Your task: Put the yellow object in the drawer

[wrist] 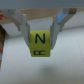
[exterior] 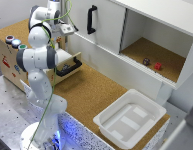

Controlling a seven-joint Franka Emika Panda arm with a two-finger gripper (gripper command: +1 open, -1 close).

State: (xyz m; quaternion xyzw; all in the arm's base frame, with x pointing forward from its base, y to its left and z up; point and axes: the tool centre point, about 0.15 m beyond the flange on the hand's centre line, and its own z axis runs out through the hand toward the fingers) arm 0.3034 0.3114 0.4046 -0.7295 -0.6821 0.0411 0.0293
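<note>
- Closest to me is the white plastic tub (exterior: 130, 119), sitting on the cork-topped counter (exterior: 91, 92) at the exterior view's right.
- The white arm (exterior: 38, 60) rises from its base at the near edge and reaches back over the counter.
- Behind the arm, the light-wood drawer (exterior: 71, 64) is pulled open, black bar handle facing out.
- Wrist view: the gripper (wrist: 41, 31) is clamped on the yellow object (wrist: 40, 44), a cube with black letters, fingers (wrist: 21, 26) pressed on two opposite sides. It's hanging in the air over a pale surface.
- In the exterior view the arm hides the cube, so can't tell exactly where it sits relative to the drawer.
- Furthest back, the white cabinet (exterior: 146, 30) stands open with two small things on its shelf, one red (exterior: 157, 65).
</note>
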